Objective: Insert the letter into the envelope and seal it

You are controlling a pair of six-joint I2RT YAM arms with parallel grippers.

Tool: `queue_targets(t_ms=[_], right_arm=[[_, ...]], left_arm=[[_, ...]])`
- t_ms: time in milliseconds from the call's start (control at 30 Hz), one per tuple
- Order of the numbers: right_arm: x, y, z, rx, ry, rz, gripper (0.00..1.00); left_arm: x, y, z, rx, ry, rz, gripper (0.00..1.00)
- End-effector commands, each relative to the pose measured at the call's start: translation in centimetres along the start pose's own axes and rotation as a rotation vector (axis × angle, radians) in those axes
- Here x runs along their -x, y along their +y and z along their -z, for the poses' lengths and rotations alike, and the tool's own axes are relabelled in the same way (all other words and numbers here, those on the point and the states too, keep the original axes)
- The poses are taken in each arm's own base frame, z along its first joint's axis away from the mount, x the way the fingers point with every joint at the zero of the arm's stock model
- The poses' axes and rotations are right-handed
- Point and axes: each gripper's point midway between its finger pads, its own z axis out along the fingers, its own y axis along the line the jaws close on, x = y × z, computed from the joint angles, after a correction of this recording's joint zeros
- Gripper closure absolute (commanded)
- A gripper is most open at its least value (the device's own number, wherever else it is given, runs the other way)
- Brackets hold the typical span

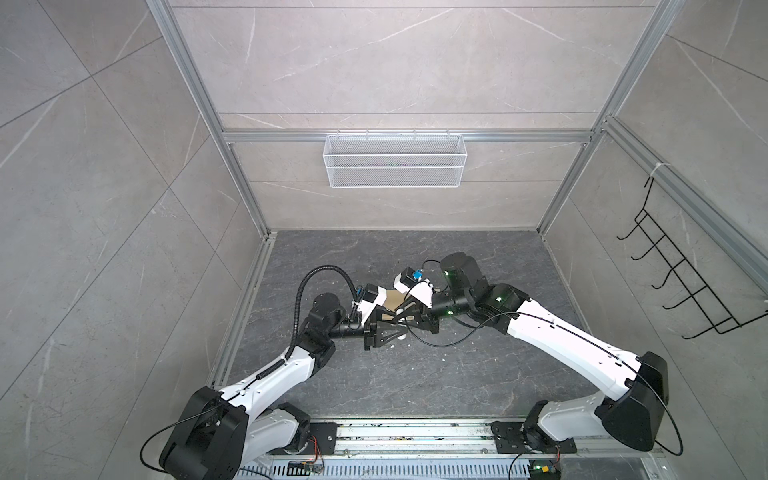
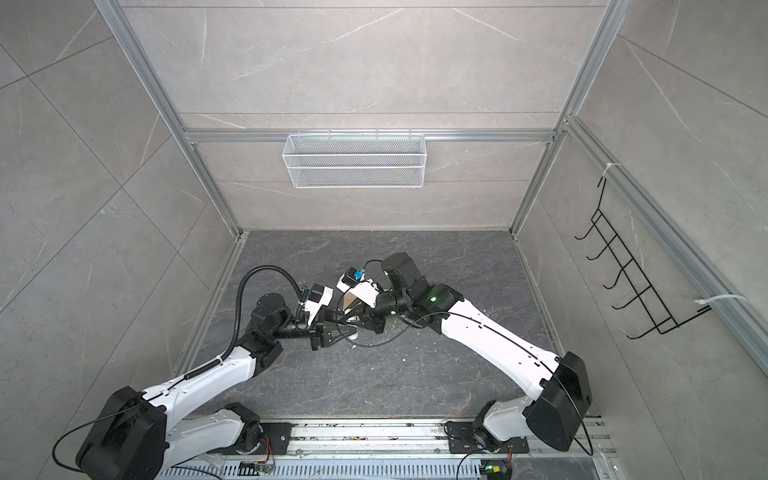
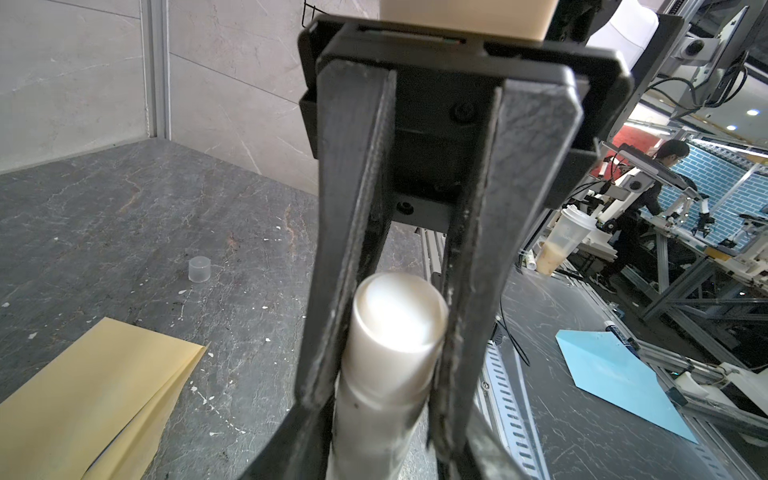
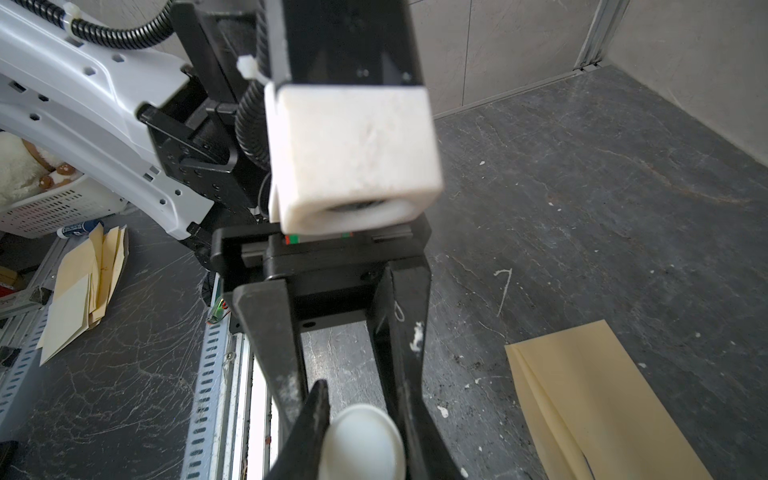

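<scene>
Fingers (image 3: 353, 199) of our right gripper (image 3: 380, 403) pinch the glue stick (image 3: 395, 328), our left gripper (image 4: 353, 399) hugs its other end (grip unclear), and it stands upright, with the envelope (image 3: 95, 395) just on the far side.

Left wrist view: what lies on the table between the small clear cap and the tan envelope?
Only bare, white-flecked table separates the cap from the envelope; they lie apart. The left wrist view shows this.
</scene>
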Motion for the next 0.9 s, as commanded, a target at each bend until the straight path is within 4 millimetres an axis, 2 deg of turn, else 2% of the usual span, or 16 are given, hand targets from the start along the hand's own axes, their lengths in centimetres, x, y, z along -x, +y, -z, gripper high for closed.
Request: queue_targets(t_ms=[0, 200, 333, 500, 633, 733, 800, 867], right_arm=[[1.6, -0.3, 0.1, -0.014, -0.038, 0.016, 0.97], [1.7, -0.5, 0.0, -0.022, -0.039, 0.012, 0.97], [1.7, -1.1, 0.1, -0.053, -0.04, 0.01, 0.92], [2.5, -2.4, 1.4, -0.177, -0.086, 0.032, 0.55], [3.6, -3.4, 4.2, -0.339, -0.192, 0.066, 0.34], [3.7, -3.6, 6.1, -0.422, -0.263, 0.068, 0.17], [3.3, -4.2, 6.8, -0.473, -0.302, 0.035, 0.01], [2.8, -5.3, 7.1, -0.54, -0.325, 0.005, 0.01]], left_arm=[[2.2, -0.5, 0.0, -0.03, -0.04, -0.07, 0.62], [2.2, -0.2, -0.1, -0.021, -0.042, -0.06, 0.76], [2.4, 0.0, -0.1, 0.001, -0.05, -0.063, 0.83], [2.9, 1.7, 0.3, 0.118, -0.08, -0.023, 1.0], [3.1, 3.9, 1.0, 0.267, -0.112, 0.049, 1.0], [3.9, 5.8, 2.0, 0.402, -0.175, 0.141, 1.0], [4.3, 7.3, 2.9, 0.504, -0.232, 0.227, 1.0], [4.8, 8.3, 3.8, 0.573, -0.294, 0.302, 1.0]])
